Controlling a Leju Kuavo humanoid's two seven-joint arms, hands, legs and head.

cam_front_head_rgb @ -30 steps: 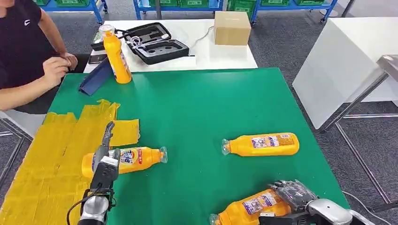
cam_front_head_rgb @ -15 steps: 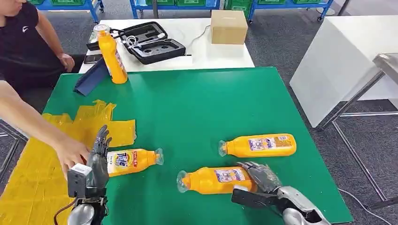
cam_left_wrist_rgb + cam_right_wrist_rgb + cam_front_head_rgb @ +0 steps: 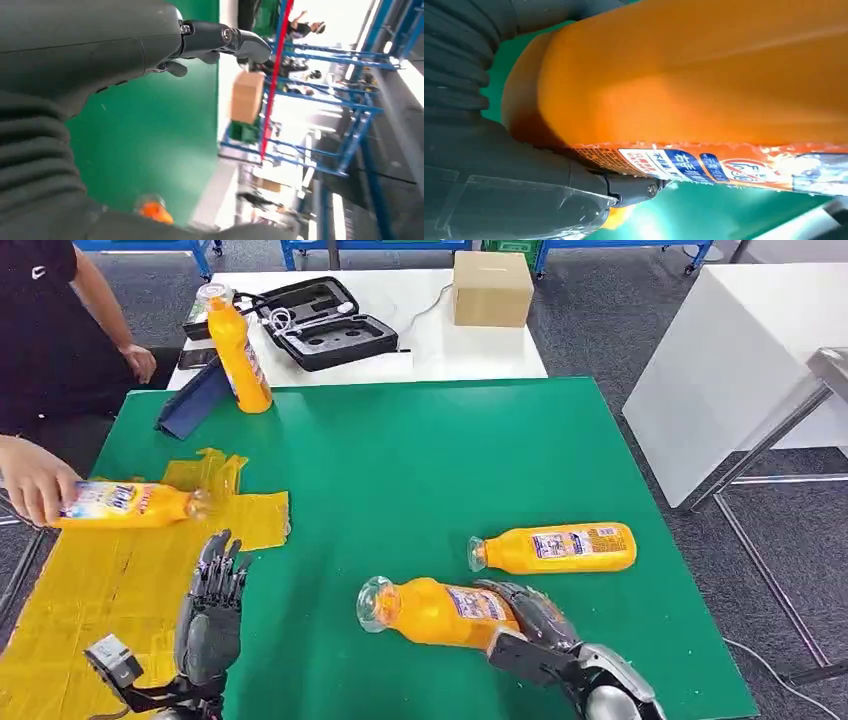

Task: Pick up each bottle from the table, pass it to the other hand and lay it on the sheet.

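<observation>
Green table [image 3: 420,450] with yellow sheet [image 3: 100,580], two loose bottles [image 3: 555,547], blue folder [image 3: 190,400]

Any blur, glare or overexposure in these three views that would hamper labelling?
Head view: sharp and evenly lit, soft shadows. Left wrist view: background beyond the green table blown out and smeared; left hand readable. Right wrist view: the held bottle is too close, soft, with bright glare on the table near the right hand.
</observation>
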